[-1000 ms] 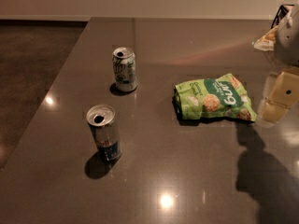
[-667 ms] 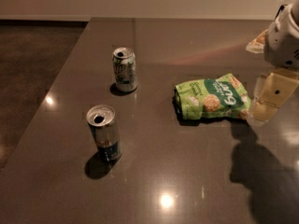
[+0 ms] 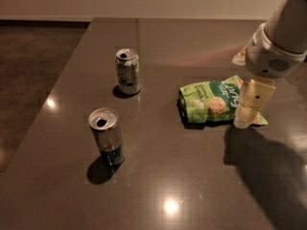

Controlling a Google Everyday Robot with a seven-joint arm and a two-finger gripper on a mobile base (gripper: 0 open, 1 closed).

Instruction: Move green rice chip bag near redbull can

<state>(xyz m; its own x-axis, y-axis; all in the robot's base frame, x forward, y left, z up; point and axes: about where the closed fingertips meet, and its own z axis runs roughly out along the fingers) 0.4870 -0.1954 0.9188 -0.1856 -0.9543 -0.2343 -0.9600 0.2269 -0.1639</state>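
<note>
The green rice chip bag [image 3: 211, 101] lies flat on the dark table [image 3: 172, 186], right of centre. The redbull can [image 3: 106, 139], silver with a dark blue lower part and an open top, stands upright at the front left, well apart from the bag. My gripper [image 3: 243, 120] comes in from the upper right on a white arm and hangs over the bag's right end, hiding that end. Its cream tip is at the bag's front right edge, well above the table.
A white-and-green patterned can [image 3: 128, 71] stands upright behind the redbull can, left of the bag. The table's left edge [image 3: 53, 95] runs diagonally, with the floor beyond it. The arm casts a dark shadow [image 3: 268, 166] at the front right.
My gripper has moved left from the frame's right edge to over the bag's right end. The bag and both cans have not moved.
</note>
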